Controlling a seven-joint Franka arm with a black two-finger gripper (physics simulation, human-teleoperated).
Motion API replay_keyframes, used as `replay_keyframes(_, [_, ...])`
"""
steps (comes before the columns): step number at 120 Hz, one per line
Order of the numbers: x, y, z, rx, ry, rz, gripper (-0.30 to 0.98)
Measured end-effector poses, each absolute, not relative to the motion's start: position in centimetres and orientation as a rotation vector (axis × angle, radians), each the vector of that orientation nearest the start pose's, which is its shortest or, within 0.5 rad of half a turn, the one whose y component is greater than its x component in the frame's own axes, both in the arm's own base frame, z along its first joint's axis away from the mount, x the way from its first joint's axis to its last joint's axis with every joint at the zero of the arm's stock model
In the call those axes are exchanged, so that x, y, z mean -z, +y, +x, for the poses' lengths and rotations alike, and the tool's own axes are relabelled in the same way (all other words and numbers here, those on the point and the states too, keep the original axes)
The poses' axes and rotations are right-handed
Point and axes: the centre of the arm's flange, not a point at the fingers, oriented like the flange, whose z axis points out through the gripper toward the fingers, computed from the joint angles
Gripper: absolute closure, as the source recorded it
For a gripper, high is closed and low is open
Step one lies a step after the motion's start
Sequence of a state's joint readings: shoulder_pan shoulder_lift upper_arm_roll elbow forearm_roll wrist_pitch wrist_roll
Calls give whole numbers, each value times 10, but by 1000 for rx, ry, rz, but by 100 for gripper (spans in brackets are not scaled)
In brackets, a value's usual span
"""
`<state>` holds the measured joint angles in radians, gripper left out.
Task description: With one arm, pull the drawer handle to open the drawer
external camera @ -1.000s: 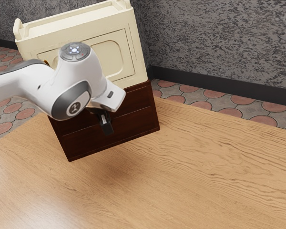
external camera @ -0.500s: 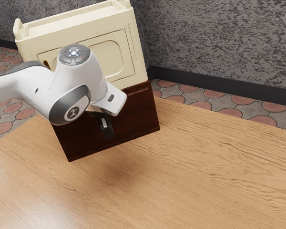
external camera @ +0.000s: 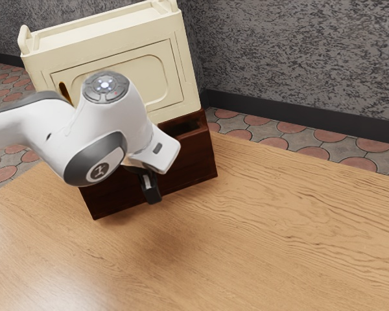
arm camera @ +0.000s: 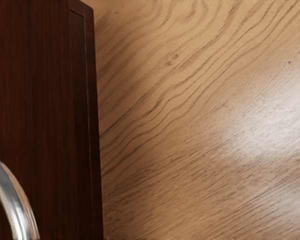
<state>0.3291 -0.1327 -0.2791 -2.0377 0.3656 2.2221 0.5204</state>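
Speckled grey wall [external camera: 298, 58] behind, hex-patterned floor [external camera: 376, 142], wood-grain table [external camera: 279, 214] in front. Dark wood cabinet [external camera: 207, 167] on the table, cream unit [external camera: 126, 32] just above it.

Task part: drawer [external camera: 185, 154] is in the cabinet and part open, dark gap [external camera: 191, 124] behind its top edge near the exterior view's right. Handle [arm camera: 16, 202] is bowed bright metal on the drawer front, running in under the hand. Gripper [external camera: 153, 196] is low at that front; can't tell if it's wide, narrow or gripping the handle.

Handling, my guess: drawer rigid, middling weight, drags a bit on its slides. Handle hard, smooth, likely slippery; doesn't look fragile. Take it mid-bow, clear of the end mounts, and pull square to the front. Off-centre or twisted pull could rack the drawer or slide off the metal. Too much force could drag the cabinet.

Step in hand looks like the pull, well under way. Next: more travel on the same line, no lift.

Count: 1 drawer out, 1 handle, 1 cabinet, 1 cream unit, 1 table, 1 arm [external camera: 32, 133], 1 gripper.
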Motion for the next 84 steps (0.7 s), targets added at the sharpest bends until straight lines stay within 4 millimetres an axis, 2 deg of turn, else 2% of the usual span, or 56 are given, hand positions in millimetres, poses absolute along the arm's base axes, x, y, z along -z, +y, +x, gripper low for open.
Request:
replay_keyframes(33, [-535,9,531,267,876,-2541,2])
replay_keyframes(49, [-534,5,521,263,868,-2535,1])
replay_keyframes(84, [-536,-16,509,271,873,-2521,2])
